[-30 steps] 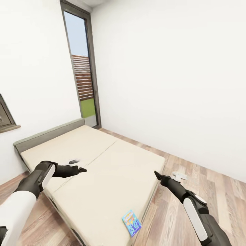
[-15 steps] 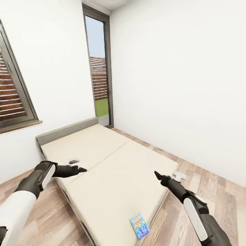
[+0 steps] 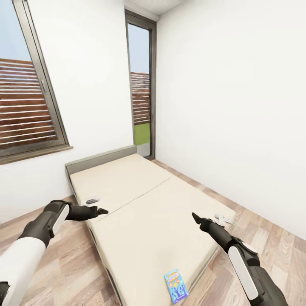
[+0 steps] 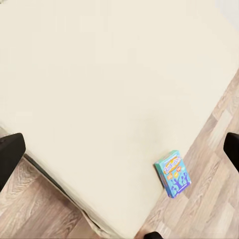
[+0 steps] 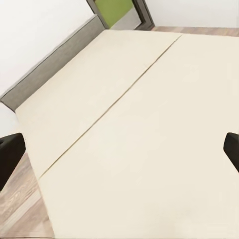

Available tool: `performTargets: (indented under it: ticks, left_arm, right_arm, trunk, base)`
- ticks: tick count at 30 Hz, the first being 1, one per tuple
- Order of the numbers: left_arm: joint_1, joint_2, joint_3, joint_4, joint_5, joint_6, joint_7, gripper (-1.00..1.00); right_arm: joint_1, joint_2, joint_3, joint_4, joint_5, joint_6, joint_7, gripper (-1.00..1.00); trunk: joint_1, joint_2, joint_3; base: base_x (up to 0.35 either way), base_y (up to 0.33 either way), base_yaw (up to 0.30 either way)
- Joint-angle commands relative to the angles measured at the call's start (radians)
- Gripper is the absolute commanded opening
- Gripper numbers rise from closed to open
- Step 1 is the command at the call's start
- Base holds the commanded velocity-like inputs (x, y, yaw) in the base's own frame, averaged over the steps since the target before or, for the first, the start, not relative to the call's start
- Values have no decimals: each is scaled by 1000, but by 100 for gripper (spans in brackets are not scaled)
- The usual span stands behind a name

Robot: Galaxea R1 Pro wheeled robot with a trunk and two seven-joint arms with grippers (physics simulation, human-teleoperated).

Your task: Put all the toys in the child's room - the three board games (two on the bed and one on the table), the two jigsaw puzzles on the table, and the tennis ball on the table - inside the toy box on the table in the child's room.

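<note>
Open L claw (image 3: 102,210) over beige bed (image 3: 140,212), wood-plank floor (image 3: 72,263), white walls (image 3: 229,106).

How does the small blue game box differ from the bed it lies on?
The blue game box is small, printed in bright colours; the bed is wide, plain beige. The box sits skewed near the bed's foot corner, while the bed runs lengthwise to the grey headboard. Both are flat and rectangular.

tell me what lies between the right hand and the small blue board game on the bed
Only bare beige mattress lies between the right hand and the small blue board game, seen in the head view.
</note>
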Motion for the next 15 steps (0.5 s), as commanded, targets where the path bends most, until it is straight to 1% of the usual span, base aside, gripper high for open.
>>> performTargets:
  ticks: [1, 9, 15]
  left_arm:
    - [-1, -2, -2, 0, 7, 7, 3, 100]
    - [-1, -13, -1, -1, 6, 6, 5, 100]
    - [-1, -16, -1, -1, 5, 6, 6, 100]
  right_arm:
    - [-1, 0, -2, -1, -5, 6, 3, 100]
    - [-1, 0, -2, -1, -5, 6, 3, 100]
    - [-1, 0, -2, -1, -5, 6, 3, 100]
  trunk:
    - [1, -2, -2]
    - [1, -2, 1]
    - [1, -2, 3]
  base:
    - [0, -283, 271]
    - [0, -291, 270]
    - [0, -295, 269]
